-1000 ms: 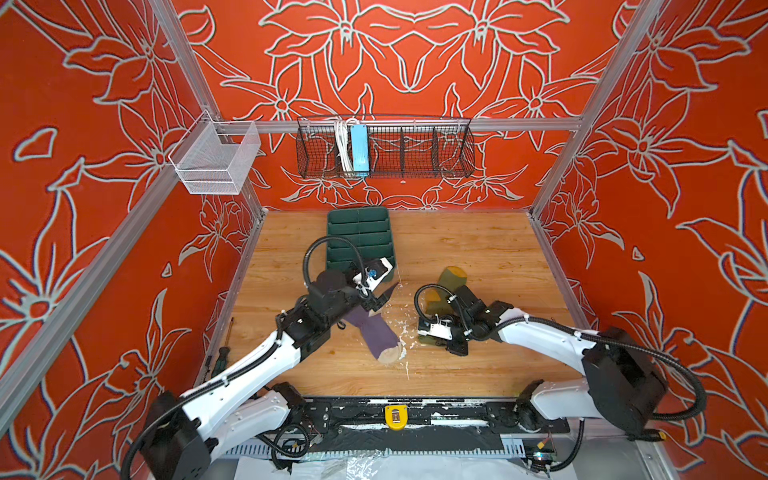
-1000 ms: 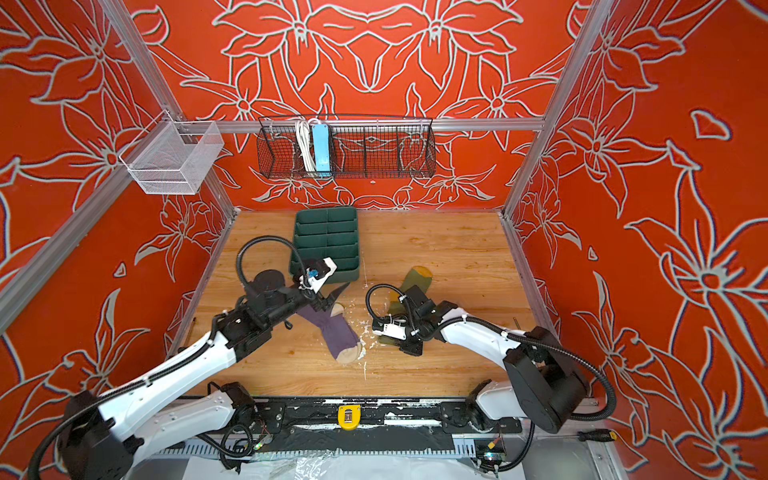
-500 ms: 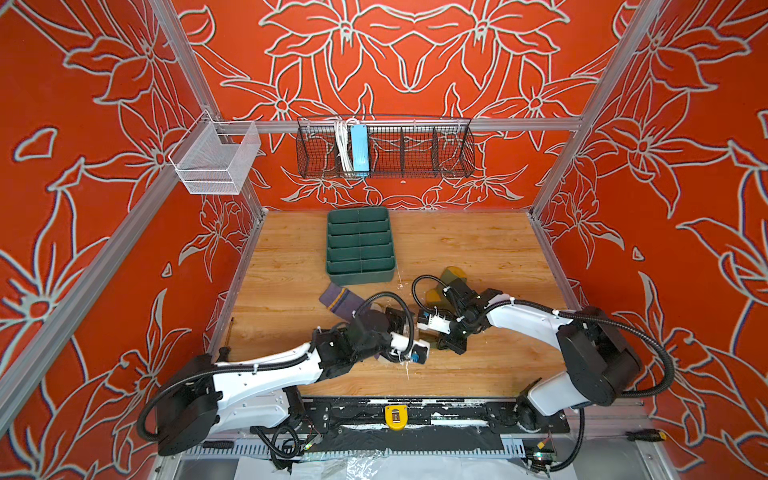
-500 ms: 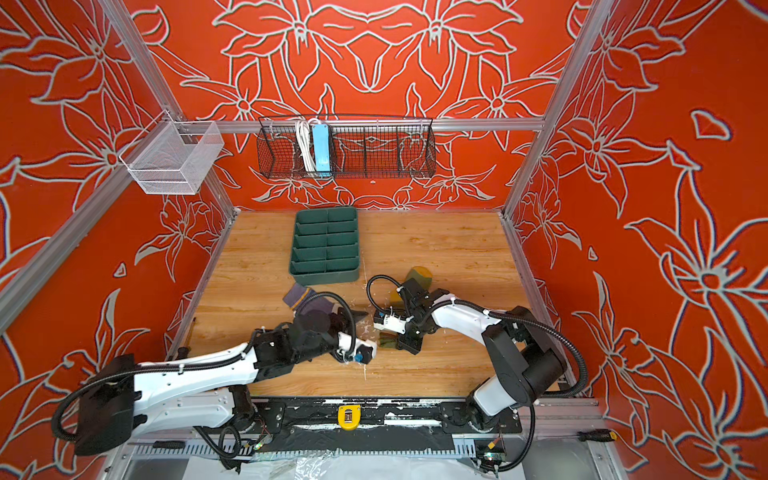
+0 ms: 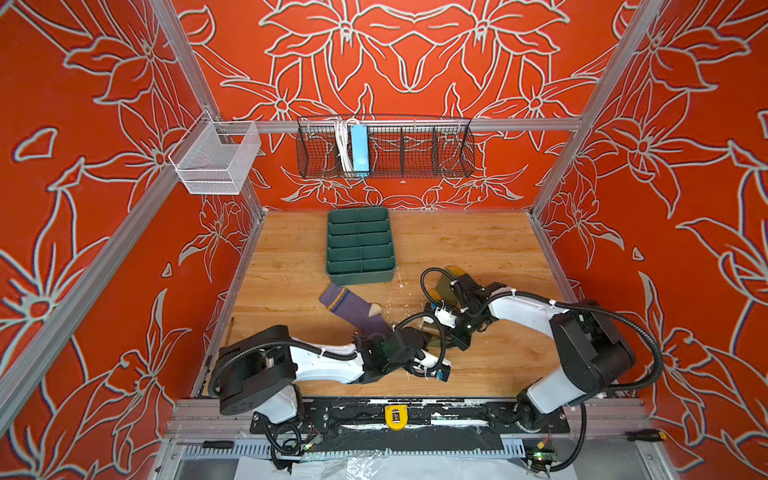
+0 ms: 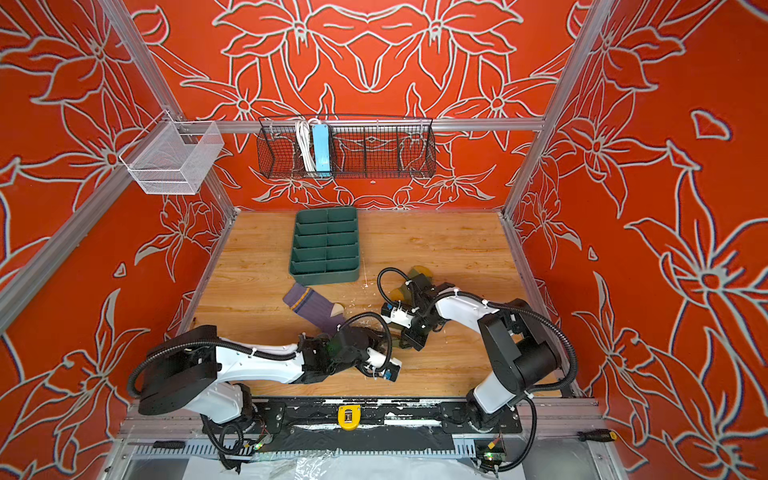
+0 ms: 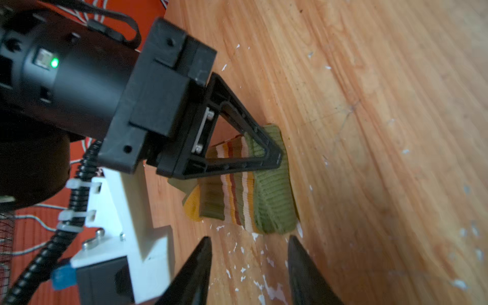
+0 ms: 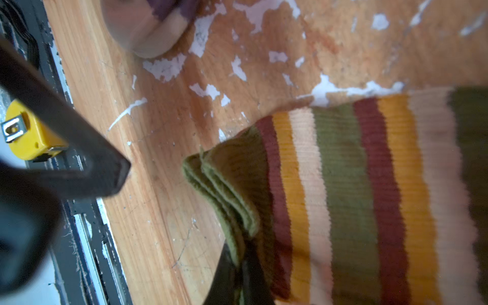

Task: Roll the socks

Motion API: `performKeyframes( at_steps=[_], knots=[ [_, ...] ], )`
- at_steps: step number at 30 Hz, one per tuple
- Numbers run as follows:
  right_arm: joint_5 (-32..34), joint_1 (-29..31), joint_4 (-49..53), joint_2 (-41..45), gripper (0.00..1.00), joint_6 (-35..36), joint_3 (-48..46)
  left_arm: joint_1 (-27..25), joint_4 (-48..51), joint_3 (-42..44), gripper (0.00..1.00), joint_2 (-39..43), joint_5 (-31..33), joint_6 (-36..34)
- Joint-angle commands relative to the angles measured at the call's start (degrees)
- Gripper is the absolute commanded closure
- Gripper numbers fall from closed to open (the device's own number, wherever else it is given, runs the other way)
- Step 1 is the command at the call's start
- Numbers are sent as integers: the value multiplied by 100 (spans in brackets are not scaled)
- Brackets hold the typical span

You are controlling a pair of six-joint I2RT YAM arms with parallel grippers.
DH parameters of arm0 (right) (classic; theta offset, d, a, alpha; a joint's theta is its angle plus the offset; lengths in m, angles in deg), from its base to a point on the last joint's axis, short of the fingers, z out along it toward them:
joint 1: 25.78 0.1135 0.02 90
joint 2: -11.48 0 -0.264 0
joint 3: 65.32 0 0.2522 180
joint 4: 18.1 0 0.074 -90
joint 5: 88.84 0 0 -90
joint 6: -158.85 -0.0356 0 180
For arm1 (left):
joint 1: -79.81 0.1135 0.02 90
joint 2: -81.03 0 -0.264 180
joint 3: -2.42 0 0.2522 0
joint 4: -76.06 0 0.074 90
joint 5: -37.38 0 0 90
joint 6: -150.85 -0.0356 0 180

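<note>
Top views: seeing chipped wooden tabletop [image 5: 457, 249], red floral walls [image 5: 415, 62], green tray [image 5: 360, 277]. Noting purple sock [image 5: 351, 309] flat near tray, left arm [image 5: 324, 365] overlapping toe end. Finding right gripper [image 8: 237, 266] pinching olive sock [image 8: 343, 184] cuff; left gripper [image 7: 248, 245] part-spread, empty, just beside cuff.

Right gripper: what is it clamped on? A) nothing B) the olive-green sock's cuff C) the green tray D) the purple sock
B: the right wrist view shows the right gripper pinched shut on the cuff edge of the olive-green sock; the purple sock lies apart from it.
</note>
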Motion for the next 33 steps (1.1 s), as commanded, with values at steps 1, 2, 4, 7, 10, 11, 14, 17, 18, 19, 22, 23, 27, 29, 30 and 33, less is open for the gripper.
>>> performKeyframes(
  at_steps=[1, 2, 4, 7, 10, 11, 14, 17, 18, 19, 22, 23, 27, 29, 30, 33],
  knots=[
    [135, -60, 349, 20, 100, 136, 50, -31, 78, -316, 65, -195, 140, 142],
    [145, -62, 342, 81, 100, 136, 41, -31, 85, -353, 66, -254, 184, 162],
    [155, -56, 285, 188, 100, 118, 3, -23, 187, -430, 66, -374, 137, 184],
    [173, -56, 223, 202, 100, 135, -7, -24, 488, -596, 66, -465, -72, 440],
    [205, -56, 204, 142, 100, 162, 24, -36, 819, -707, 54, -403, -228, 681],
    [216, -55, 203, 123, 100, 162, 32, -40, 895, -695, 47, -344, -260, 759],
    [181, -64, 180, 41, 100, 158, 58, -40, 1174, -596, 35, -120, -418, 831],
    [64, -107, 182, -130, 100, 114, 110, -40, 1155, -436, 30, -28, -426, 713],
    [50, -123, 232, -216, 100, 101, 168, -57, 1070, -407, 30, -54, -325, 704],
    [30, -133, 272, -309, 100, 81, 216, -72, 1017, -410, 31, -82, -240, 702],
    [-29, -186, 438, -578, 100, 24, 389, -97, 575, -328, 32, -235, 67, 628],
    [-42, -199, 465, -644, 100, -10, 429, -94, 469, -320, 33, -280, 129, 586],
    [64, -213, 711, -940, 100, -23, 656, -97, 112, -301, 36, -494, 231, 534],
    [77, -221, 797, -1008, 100, -23, 726, -93, -97, -293, 36, -607, 327, 583],
    [59, -229, 807, -1020, 100, -21, 740, -79, -164, -313, 36, -681, 358, 636],
    [27, -240, 773, -1051, 100, -23, 741, -46, -290, -422, 37, -974, 436, 681]
  ],
)
